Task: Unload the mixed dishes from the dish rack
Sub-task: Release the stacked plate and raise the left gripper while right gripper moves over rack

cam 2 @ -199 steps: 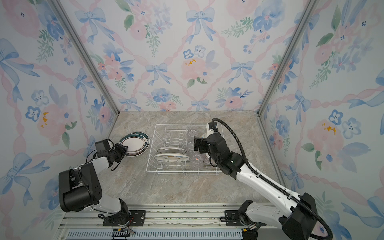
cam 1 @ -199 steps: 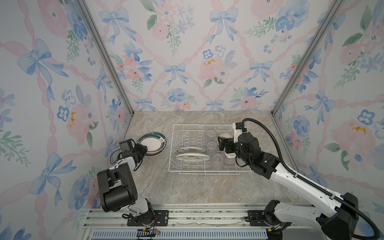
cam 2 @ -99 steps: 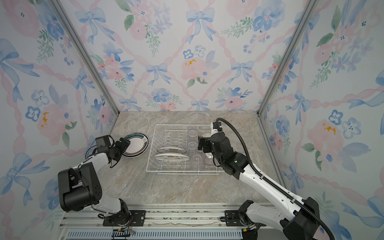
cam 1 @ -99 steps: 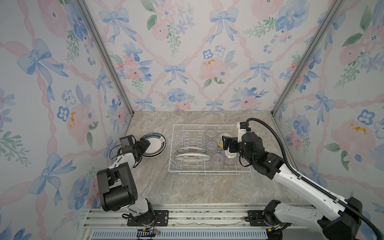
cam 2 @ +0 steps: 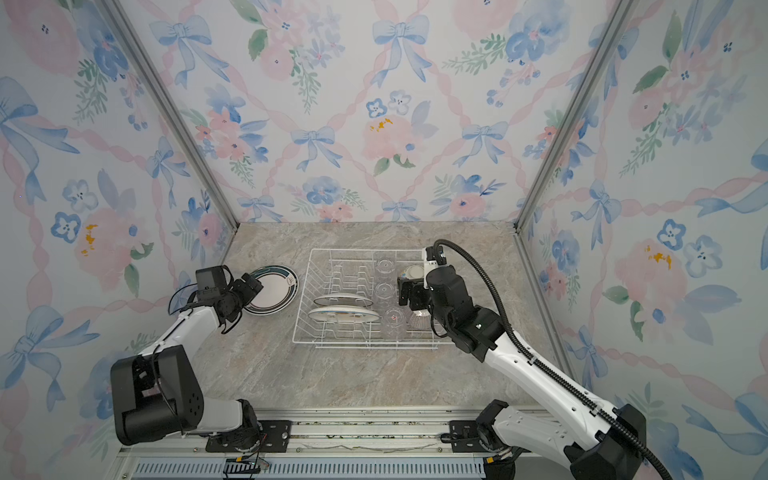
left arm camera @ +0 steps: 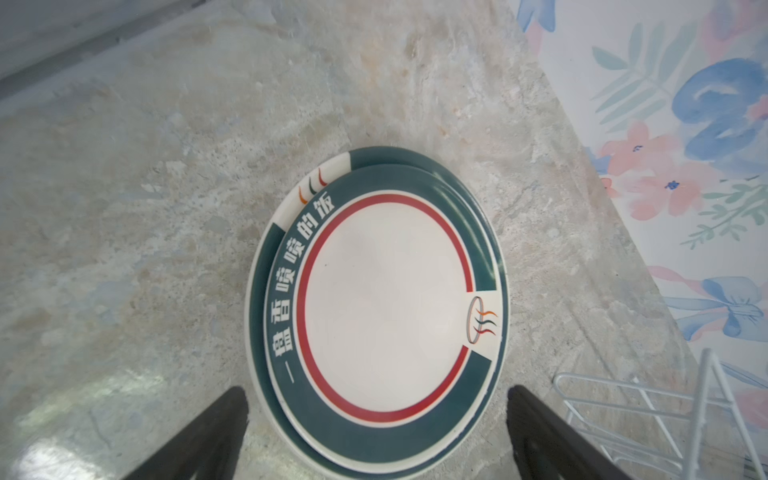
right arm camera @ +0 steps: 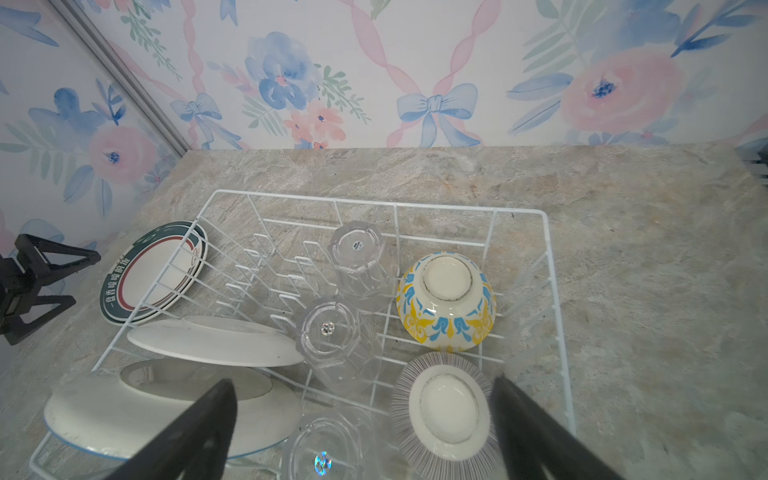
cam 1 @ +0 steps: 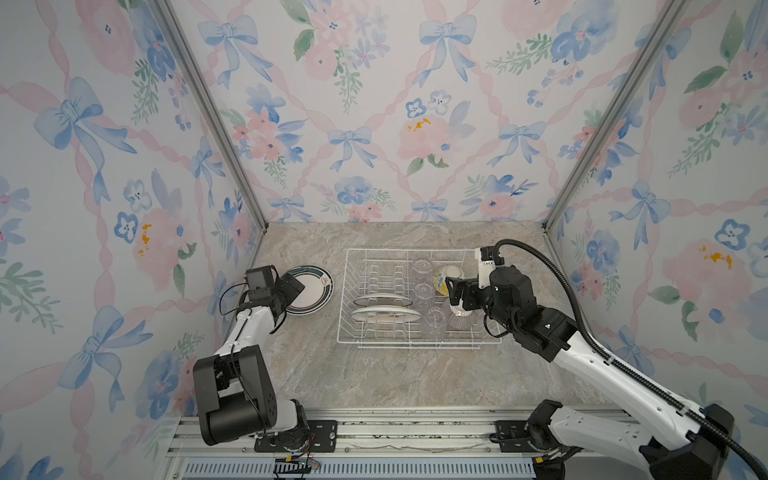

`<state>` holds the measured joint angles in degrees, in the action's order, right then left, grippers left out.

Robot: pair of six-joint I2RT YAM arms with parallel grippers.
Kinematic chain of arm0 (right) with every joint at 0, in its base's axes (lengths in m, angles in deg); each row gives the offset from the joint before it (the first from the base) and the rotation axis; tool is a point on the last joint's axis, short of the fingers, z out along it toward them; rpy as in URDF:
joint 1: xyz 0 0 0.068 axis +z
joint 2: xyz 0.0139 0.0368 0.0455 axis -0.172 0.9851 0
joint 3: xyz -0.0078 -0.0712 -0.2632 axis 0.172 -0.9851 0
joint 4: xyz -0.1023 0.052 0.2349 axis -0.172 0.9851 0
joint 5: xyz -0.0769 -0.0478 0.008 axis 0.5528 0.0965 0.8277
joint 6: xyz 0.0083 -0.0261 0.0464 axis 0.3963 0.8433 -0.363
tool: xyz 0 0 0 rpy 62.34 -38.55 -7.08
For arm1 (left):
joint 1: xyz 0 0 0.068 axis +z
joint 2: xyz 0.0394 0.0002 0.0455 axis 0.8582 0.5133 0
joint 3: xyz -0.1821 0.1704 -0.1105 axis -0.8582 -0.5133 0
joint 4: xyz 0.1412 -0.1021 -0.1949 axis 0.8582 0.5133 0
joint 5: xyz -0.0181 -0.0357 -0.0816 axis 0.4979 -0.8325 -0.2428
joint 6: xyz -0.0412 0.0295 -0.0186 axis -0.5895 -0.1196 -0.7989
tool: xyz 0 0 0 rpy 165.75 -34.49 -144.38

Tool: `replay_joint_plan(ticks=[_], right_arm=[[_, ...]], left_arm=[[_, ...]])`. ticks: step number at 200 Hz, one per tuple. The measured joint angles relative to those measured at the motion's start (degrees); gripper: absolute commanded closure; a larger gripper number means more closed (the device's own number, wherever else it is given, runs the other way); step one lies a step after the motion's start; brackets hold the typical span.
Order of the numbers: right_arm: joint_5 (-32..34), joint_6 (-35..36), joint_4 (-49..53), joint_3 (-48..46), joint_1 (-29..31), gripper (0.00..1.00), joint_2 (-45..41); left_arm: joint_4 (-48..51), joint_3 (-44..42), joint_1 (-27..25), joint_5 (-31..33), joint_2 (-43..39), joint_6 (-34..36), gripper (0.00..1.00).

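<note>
Right wrist view: glasses crowd the grey-striped bowl beside plates.

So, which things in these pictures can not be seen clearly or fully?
- Lower dark-rimmed white plate of the stack on the stone table: covered by the upper plate; only its rim shows.
- Nearest clear glass in the white wire dish rack: cut off by the right wrist view's edge.
- Grey-striped bowl: partly behind the right gripper in a top view.
</note>
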<state>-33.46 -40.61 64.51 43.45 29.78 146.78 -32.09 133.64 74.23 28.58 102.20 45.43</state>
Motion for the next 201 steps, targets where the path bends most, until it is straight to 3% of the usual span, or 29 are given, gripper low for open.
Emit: replay_joint_plan(ticks=[37, 73, 104, 162, 201], right_arm=[[-3.6, 3.8, 3.2, 1.2, 0.0, 0.03, 2.1], [-10.5, 5.6, 3.8, 1.9, 0.8, 0.03, 6.9], [-14.1, 8.1, 4.9, 3.7, 4.3, 0.03, 11.8], [-14.3, 15.1, 9.9, 9.9, 12.1, 0.0, 18.6], [-14.1, 18.1, 12.0, 15.6, 13.3, 0.1, 24.0]], left_arm=[[-0.1, -4.9, -2.6, 1.0, -15.3, 0.0, 0.02], [0.5, -9.3, -3.9, 0.0, -24.1, -0.1, 0.02], [1.7, -10.0, -5.2, -3.8, -27.3, -0.1, 0.02], [3.3, -10.0, -9.6, -6.8, -32.6, 0.0, 0.02], [3.3, -10.1, -11.5, -7.6, -34.8, 0.1, 0.02]])
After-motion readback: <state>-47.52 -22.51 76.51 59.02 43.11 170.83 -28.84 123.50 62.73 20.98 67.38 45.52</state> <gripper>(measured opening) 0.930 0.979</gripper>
